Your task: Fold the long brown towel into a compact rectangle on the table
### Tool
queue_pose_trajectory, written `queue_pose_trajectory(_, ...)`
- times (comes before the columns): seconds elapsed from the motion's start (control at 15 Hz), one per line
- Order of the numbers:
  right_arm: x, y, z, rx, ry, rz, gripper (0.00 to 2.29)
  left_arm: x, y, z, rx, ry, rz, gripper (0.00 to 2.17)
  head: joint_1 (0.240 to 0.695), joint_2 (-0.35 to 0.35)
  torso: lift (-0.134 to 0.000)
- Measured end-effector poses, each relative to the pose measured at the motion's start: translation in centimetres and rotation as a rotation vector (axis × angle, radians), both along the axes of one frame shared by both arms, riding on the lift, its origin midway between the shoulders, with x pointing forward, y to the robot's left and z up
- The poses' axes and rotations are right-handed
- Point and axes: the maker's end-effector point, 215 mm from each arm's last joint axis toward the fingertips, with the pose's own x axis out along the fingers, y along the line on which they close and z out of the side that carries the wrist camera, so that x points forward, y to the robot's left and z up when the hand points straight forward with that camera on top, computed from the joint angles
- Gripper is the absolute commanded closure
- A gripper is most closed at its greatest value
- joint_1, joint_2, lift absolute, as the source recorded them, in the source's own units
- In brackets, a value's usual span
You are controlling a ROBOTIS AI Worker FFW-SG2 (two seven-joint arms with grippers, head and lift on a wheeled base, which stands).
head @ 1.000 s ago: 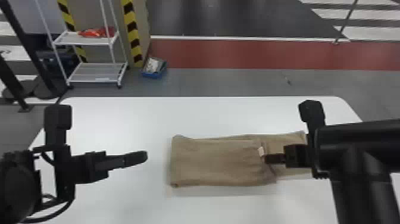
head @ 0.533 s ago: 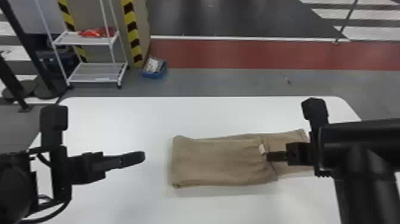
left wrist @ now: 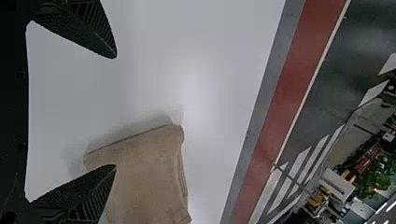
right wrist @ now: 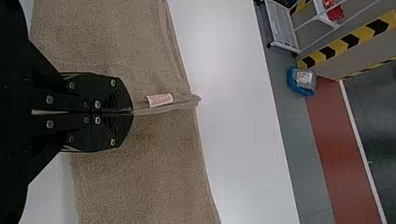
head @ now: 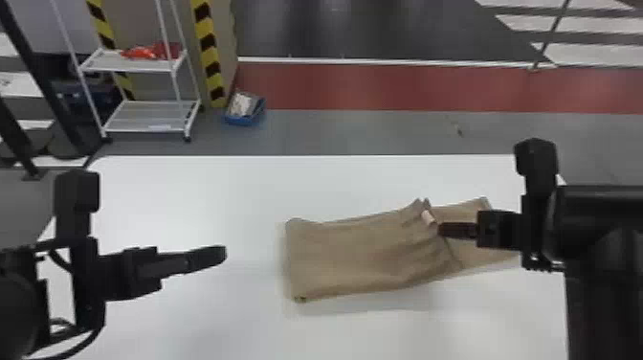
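On table, towel, edge in right end effector

towel: brown, textured | state: long strip, part-folded, upper layer over a lower one that runs on toward the table's right side | upper layer's end edge: gathered in a ridge, creased beside it, pale tag toward table's far edge | pose: slanting across table, right end farther off
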Motion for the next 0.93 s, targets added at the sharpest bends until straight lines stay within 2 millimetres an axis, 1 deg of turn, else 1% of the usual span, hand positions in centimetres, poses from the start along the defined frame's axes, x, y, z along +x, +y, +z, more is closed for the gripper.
queue_pose_trajectory(0.13,-0.7,-0.3,-2.1,-0.004,0.054,-0.008,1.25,-0.3,-0.1,-0.2,0.001,0.004,-0.001,0.04,0.695,-0.051,-0.125)
queue_pose_trajectory(0.2,-0.9,-0.4,-3.0,-0.008,0.076,-0.011,1.15,-0.3,0.0,-0.3,0.001,0.006,0.0,0.04,0.695,-0.051,-0.125)
queue_pose_trajectory(0.27,-1.1,-0.6,-3.5,-0.016,0.091,-0.013,0.99,-0.4,0.1,-0.3,0.0,0.007,0.002,0.04,0.695,-0.053,-0.125)
queue_pose_trajectory(0.33,-1.3,-0.8,-4.0,-0.03,0.104,-0.017,0.94,-0.4,0.2,-0.2,-0.001,0.005,0.004,0.04,0.695,-0.054,-0.125)
queue_pose_trajectory(0.47,-1.4,-1.1,-4.3,-0.048,0.114,-0.021,0.68,-0.5,0.5,-0.2,-0.001,0.004,0.008,0.05,0.695,-0.054,-0.125)
queue_pose_trajectory(0.93,-1.6,-1.7,-4.6,-0.065,0.12,-0.036,0.66,-0.4,0.5,-0.1,0.001,0.003,0.007,0.07,0.695,-0.062,-0.125)
